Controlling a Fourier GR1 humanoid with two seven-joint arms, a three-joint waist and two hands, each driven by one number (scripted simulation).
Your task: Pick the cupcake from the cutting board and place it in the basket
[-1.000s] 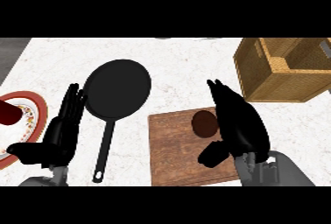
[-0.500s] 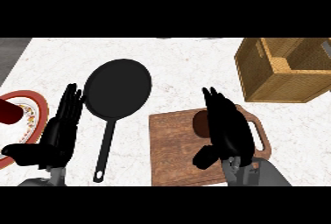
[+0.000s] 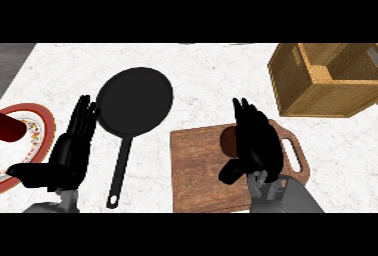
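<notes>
Where the grained wooden cutting board (image 3: pixel 199 170) lies, straight-fingered right hand (image 3: pixel 258 145) beside round brown cupcake (image 3: pixel 228 140).

We see a white, faintly marbled counter (image 3: pixel 214 75). Black frying pan (image 3: pixel 135 105), black handle too. Reddish-brown wood-grain cutting board (image 3: pixel 203 175). Dark brown cupcake (image 3: pixel 229 140) on it. Tan woven basket (image 3: pixel 325 80). Plate (image 3: pixel 37 120): red-orange rim, white middle with small coloured specks, dark red thing (image 3: pixel 9 127) on it. Both hands (image 3: pixel 258 145) (image 3: pixel 70 150) black, forearms grey.
</notes>
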